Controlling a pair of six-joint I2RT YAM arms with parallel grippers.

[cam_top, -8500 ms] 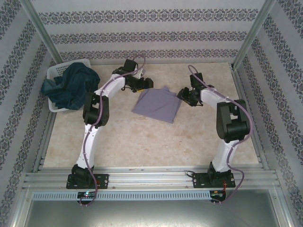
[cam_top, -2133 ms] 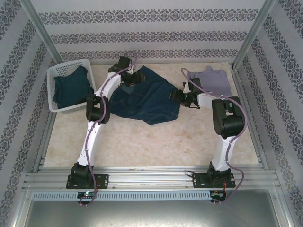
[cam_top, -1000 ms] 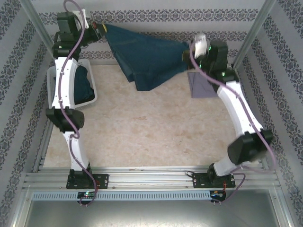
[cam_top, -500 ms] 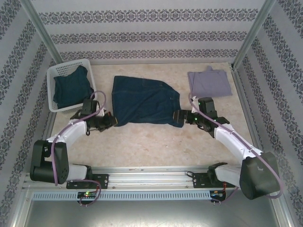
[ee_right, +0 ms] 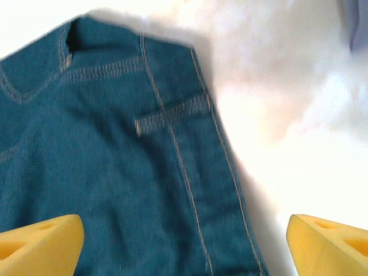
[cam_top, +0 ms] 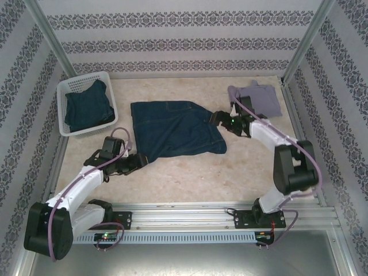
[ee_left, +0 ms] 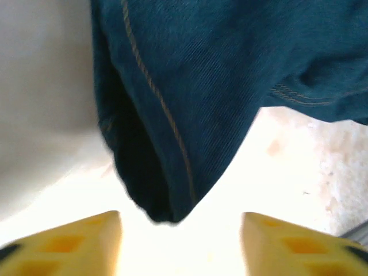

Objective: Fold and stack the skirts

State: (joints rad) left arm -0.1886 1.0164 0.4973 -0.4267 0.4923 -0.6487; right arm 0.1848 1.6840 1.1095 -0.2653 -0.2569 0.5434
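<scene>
A dark teal-blue denim skirt (cam_top: 175, 129) lies spread flat in the middle of the table. My left gripper (cam_top: 138, 161) sits at its near left corner, open; in the left wrist view that corner (ee_left: 172, 126) ends just ahead of the yellow fingertips (ee_left: 86, 241), and nothing is between them. My right gripper (cam_top: 215, 119) is at the skirt's far right corner, open, hovering over the waistband seam (ee_right: 144, 172). A folded light grey-lavender skirt (cam_top: 256, 99) lies at the back right. Another dark skirt (cam_top: 86, 106) fills the basket.
The white mesh basket (cam_top: 64, 86) stands at the back left by the patterned wall. Metal frame posts and rails border the table. Bare tabletop (cam_top: 195, 178) stretches between the denim skirt and the arm bases.
The denim skirt, held up in the air a second ago, now lies flat. My left gripper has opened and let go. My right gripper moved from the near right corner to the far right one.
</scene>
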